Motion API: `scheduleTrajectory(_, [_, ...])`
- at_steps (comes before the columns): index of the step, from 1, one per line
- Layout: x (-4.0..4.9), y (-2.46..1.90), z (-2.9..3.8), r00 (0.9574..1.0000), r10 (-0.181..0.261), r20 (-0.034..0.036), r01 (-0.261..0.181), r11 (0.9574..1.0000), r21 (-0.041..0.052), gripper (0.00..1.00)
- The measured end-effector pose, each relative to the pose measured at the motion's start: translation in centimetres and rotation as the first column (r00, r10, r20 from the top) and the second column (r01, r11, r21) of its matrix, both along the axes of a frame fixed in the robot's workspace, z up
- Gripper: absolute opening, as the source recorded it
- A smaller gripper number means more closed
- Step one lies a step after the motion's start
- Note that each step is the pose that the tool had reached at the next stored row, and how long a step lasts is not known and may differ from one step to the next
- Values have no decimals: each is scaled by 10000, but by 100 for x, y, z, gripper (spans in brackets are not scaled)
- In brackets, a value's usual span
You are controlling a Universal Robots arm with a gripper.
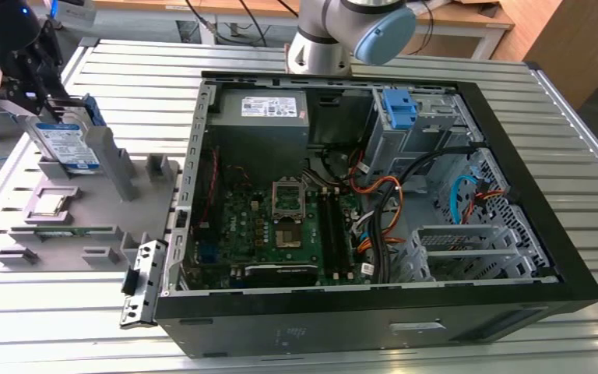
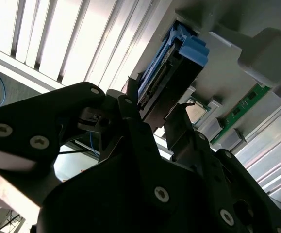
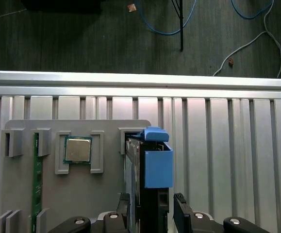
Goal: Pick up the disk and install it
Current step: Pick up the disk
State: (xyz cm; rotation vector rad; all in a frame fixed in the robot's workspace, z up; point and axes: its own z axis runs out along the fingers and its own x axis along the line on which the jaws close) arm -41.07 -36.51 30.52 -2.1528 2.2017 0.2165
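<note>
Black gripper (image 3: 151, 203) fingers (image 3: 179, 205), partly cut off by the frame in the first wrist view, are part open around the disk (image 3: 158, 167), one finger beside each broad face. The disk stands on edge in a slot of the grey fixture plate (image 3: 82, 204), and a blue side rail faces the camera. The second wrist view shows the disk's connector edge; the finger pads are hard to make out there. A processor (image 3: 77, 149) and a green memory module (image 3: 35, 184) sit on the plate beside the disk. The exterior view adds the white-and-blue label (image 1: 68, 146). It also shows the open computer case (image 1: 382, 323) on the slatted aluminium table (image 1: 122, 70), well apart from the disk.
</note>
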Motion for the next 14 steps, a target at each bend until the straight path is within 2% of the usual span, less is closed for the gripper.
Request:
scheduleTrajectory(2, [10, 0, 0, 9999, 3, -106, -3, 10000, 1, 48])
scheduleTrajectory(14, [10, 0, -1, 9999, 3, -133, -3, 10000, 2, 48])
